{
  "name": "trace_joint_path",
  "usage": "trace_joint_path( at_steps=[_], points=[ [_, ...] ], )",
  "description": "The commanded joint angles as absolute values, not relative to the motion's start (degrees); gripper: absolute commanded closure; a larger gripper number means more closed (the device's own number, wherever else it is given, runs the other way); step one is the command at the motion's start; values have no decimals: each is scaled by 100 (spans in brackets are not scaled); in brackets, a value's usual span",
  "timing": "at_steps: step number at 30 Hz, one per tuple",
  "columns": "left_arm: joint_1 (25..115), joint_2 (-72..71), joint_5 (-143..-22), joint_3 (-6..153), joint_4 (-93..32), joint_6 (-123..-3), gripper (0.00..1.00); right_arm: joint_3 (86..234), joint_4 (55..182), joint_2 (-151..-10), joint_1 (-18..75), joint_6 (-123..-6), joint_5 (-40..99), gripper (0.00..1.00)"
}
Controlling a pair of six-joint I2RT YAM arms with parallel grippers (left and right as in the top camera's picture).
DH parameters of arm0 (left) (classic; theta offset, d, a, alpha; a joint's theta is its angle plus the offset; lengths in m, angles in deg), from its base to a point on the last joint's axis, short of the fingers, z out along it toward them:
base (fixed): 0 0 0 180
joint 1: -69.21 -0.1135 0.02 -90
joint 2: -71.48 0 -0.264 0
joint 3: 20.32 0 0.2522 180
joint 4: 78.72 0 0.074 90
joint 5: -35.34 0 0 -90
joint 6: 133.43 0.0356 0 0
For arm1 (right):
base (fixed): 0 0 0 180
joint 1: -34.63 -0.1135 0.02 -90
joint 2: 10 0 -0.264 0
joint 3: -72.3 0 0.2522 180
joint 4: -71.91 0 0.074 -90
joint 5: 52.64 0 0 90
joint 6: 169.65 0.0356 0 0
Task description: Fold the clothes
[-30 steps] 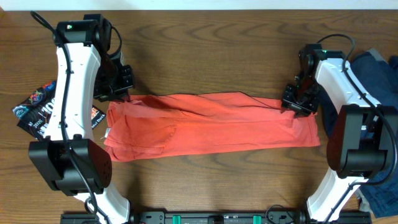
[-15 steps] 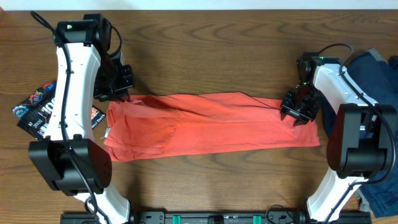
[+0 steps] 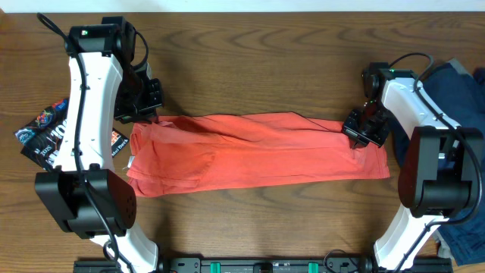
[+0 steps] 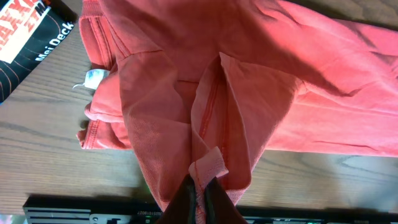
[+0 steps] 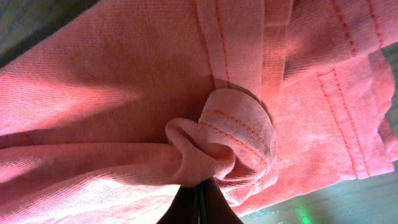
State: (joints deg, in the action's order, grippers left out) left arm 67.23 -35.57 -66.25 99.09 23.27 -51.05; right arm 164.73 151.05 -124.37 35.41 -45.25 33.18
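A coral-red T-shirt (image 3: 258, 152) lies as a long folded band across the middle of the table. My left gripper (image 3: 148, 114) is at its far-left corner, shut on a strip of the shirt's hem (image 4: 208, 163) that sticks up between the dark fingertips (image 4: 186, 194). At the shirt's far-right corner my right gripper (image 3: 358, 133) is shut on a bunched roll of stitched fabric (image 5: 230, 140). In the right wrist view the shirt fills nearly the whole picture. Its chest lettering is hidden.
A black printed package (image 3: 47, 133) lies at the left table edge, beside the left arm (image 3: 91, 98). Dark navy garments (image 3: 455, 87) are piled at the right edge behind the right arm (image 3: 424, 114). Bare wooden table (image 3: 250, 68) lies beyond the shirt.
The right gripper's jaws closed on the shirt's right corner, after shifting slightly toward the front. The left gripper and the shirt's left end have not moved.
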Motion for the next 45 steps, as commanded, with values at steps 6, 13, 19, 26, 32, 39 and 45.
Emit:
trace_joint_path(
  at_steps=[6, 13, 19, 26, 32, 39, 45],
  points=[
    [6730, -3613, -6553, 9891, 2340, -5057, 94, 16530, 15319, -11691, 3893, -4541, 3739, 99],
    [6730, -3613, -6553, 9891, 2342, -5057, 94, 16486, 15400, -11626, 3958, -4884, 3735, 61],
    [6730, -3613, -6553, 9891, 2340, -5057, 94, 16244, 15193, -11728, 3827, -5142, 3691, 46],
    [6730, -3613, -6553, 9891, 2342, -5055, 94, 15656, 14609, -11763, 3794, -5146, 3689, 50],
    [6730, -3613, -6553, 9891, 2340, -5055, 94, 15343, 14268, -11763, 3799, -5146, 3691, 78],
    [6728, -3613, -6553, 9891, 2342, -5055, 94, 15522, 14399, -11744, 3823, -5146, 3860, 99],
    [6680, -3609, -6555, 10014, 2191, -4980, 94, 16803, 14895, -11711, 4015, -5599, 4126, 99]
  ],
)
